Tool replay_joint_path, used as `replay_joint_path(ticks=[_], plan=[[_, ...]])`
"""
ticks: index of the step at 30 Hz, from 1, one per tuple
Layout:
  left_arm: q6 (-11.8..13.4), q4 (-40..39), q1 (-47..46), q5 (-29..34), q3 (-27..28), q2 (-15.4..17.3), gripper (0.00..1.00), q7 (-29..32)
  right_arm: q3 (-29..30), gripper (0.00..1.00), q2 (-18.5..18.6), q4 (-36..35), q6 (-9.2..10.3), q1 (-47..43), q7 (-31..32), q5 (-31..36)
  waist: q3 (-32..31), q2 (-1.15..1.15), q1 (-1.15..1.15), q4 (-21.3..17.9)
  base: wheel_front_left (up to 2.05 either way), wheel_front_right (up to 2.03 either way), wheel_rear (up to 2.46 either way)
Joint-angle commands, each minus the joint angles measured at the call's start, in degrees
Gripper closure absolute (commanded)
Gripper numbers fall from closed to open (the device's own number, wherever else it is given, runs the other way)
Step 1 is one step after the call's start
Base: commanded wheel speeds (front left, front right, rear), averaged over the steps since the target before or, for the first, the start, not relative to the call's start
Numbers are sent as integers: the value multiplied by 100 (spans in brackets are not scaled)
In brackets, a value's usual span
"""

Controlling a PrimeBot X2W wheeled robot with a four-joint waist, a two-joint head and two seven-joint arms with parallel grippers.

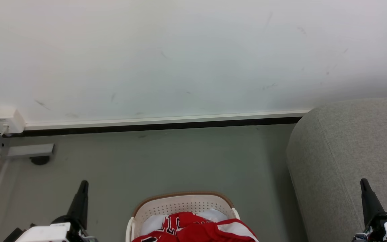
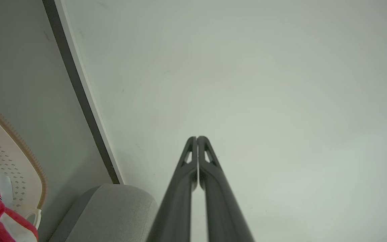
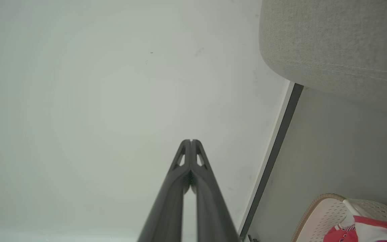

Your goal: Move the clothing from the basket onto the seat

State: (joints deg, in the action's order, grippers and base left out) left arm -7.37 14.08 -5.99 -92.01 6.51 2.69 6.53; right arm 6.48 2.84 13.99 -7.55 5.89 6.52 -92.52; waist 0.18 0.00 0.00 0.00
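While the jersey (image 1: pixel 197 228) lies in the basket (image 1: pixel 180 202): the step in hand, I judge, is the first reach, with nothing lifted yet
Jersey: bunched red cloth with white trim, heaped in the near part of the basket on top of a pale cloth (image 1: pixel 153 223); the head view's bottom edge cuts off its lower part
Basket: on the floor (image 1: pixel 180 161), straight ahead between the two arms, its far wall bare
Seat (image 1: pixel 351 158): right of the basket, near but apart, with a strip of floor between; its rounded edge faces the basket
Left gripper (image 2: pixel 197 138): fingers pressed together, empty, raised left of the basket, pointing at the wall (image 1: pixel 180 50)
Right gripper (image 3: pixel 191 141): fingers together, empty, raised at the right with the seat behind it
Which arm: the right looks the better choice, being on the seat's side
How to grasp: spread the fingers before descending, come down on the highest red fold, and pinch red cloth only, so the pale cloth is left behind
How to lift: go straight up until the hem clears the rim, or the basket may drag or tip
Risk: thin, slippery fabric may slide from a shallow pinch, so take a deep fold
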Motion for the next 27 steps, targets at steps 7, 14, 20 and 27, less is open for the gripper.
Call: replay_joint_path(ticks=[7,14,20,27], plan=[[-28,-18,-46,-79,9,41,100,16,13,100,7,13,14,75,14,26,0,0,0,0,0,0,0],[19,149,121,11,-34,-47,0,-38,-39,0,-43,114,0,-133,-34,5,2,0,0,0,0,0,0],[16,87,66,96,-137,-40,0,-218,-177,0,-37,-33,1,-141,-215,71,8,0,0,3,0,0,0],[12,-15,3,525,-198,-32,0,-409,-316,0,-31,-210,1,-139,-407,276,22,0,0,10,0,0,0]])
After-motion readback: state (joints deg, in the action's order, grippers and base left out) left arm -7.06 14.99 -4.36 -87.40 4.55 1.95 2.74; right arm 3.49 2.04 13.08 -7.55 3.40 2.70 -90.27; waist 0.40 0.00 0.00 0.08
